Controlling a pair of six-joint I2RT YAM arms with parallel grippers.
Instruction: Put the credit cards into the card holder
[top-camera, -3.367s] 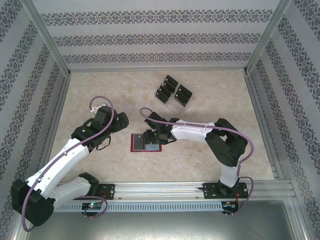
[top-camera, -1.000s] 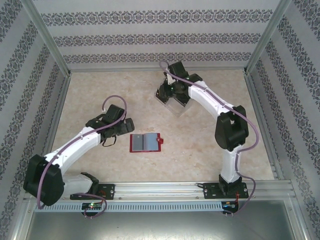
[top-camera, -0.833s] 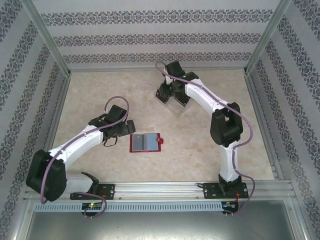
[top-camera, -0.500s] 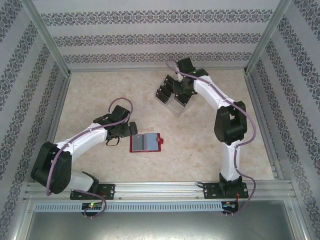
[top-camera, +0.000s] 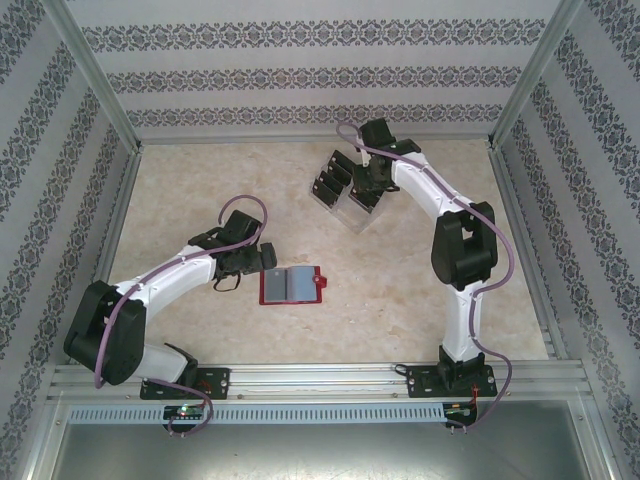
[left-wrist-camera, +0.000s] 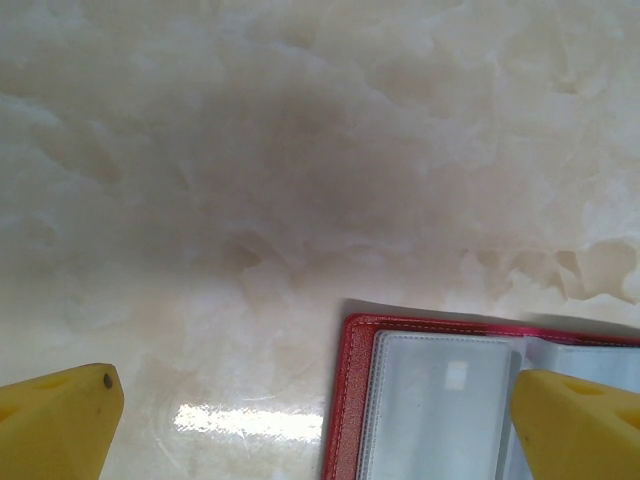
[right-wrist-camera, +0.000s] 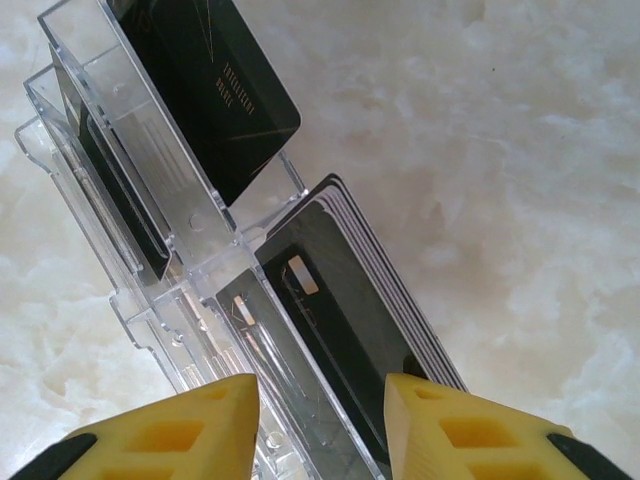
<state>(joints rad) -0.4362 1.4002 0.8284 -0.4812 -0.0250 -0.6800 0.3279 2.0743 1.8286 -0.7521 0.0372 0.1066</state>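
The wallet (top-camera: 290, 285) lies open and flat on the marbled surface (top-camera: 200, 180), red rim up and its grey-blue clear pockets showing. Well beyond it and to its right stands a clear rack (right-wrist-camera: 190, 310), and the black cards (right-wrist-camera: 340, 330) are in the rack's slots: a stack in one compartment, a single card leaning in another. A rack wall stands close on one side of the stack. The left arm reaches in low from the wallet's left, elbow bent. Its end effector (left-wrist-camera: 312, 420) hangs over the wallet's far left corner with its yellow fingers spread wide and gripping nothing. The right arm stretches far beyond the wallet, wrist tipped down over the rack. Its end effector (right-wrist-camera: 322, 400) has its fingers partly spread above the card stack and a rack wall; whether they touch a card cannot be told.
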